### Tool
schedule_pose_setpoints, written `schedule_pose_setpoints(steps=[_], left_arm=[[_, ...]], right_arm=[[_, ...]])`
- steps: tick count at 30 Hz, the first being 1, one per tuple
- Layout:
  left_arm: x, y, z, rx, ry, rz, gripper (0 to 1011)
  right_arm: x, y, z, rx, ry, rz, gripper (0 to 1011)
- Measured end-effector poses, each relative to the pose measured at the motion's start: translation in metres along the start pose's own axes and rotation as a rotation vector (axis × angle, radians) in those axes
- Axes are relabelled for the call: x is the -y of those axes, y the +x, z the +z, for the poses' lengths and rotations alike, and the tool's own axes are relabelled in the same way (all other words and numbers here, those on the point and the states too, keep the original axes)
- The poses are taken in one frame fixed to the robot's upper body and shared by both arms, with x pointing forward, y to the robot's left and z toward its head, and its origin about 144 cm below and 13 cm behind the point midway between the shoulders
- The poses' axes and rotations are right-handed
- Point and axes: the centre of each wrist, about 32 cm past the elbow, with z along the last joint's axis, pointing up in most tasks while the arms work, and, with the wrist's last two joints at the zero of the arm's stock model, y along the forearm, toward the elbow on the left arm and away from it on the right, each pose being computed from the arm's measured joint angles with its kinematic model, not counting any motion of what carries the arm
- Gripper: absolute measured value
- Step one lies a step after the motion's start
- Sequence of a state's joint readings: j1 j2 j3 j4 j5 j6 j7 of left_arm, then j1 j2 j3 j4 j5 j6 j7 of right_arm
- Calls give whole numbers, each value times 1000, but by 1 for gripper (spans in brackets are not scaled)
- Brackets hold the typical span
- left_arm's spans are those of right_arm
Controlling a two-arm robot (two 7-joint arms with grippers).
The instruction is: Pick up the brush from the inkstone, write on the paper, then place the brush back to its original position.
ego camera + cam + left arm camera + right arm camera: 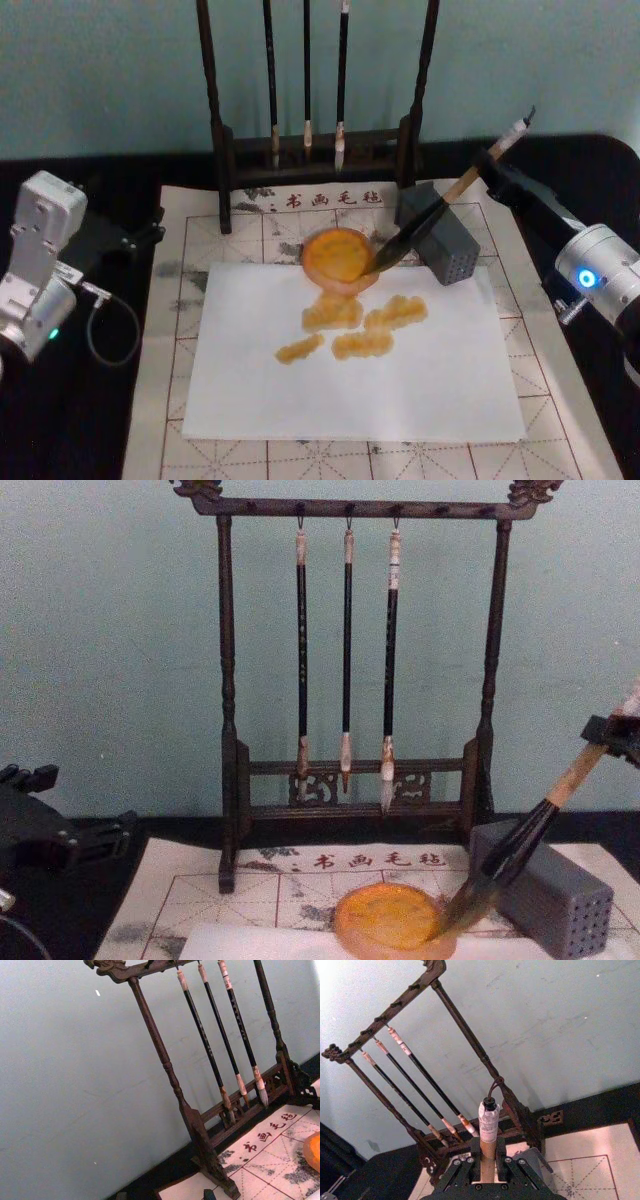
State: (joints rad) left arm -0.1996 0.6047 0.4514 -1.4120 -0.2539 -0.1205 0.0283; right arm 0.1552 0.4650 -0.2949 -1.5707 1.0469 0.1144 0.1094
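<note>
The right gripper (490, 172), fingers clamped on the handle of the brush (430, 215), is holding its tuft on the right rim of the inkstone (335, 255) toward the back edge of the bench (80, 430), and I'd say it is needing a slow, steady lift before writing, while the left gripper (135, 238) is idling by the left edge.

Rig looks on my feed, quick notes. Left of paper (400, 390): left arm (40, 255) is boxy white-grey shell, tiny green light (51, 333), thin black cable (108, 345) looping out, matte black left gripper (150, 232). Right of paper: right arm (605, 265) is silver-white cylinder, glowing blue ring (587, 278), black right gripper (492, 168), silver screws (454, 1162) on frame.
</note>
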Motion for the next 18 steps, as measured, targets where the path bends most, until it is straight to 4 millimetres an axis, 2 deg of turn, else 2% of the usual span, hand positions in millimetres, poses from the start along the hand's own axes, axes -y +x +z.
schedule_pose_setpoints(steps=[18], left_arm=[[0, 0, 0, 0, 0, 0, 1001]], right_arm=[[8, 1, 8, 24, 25, -12, 200]])
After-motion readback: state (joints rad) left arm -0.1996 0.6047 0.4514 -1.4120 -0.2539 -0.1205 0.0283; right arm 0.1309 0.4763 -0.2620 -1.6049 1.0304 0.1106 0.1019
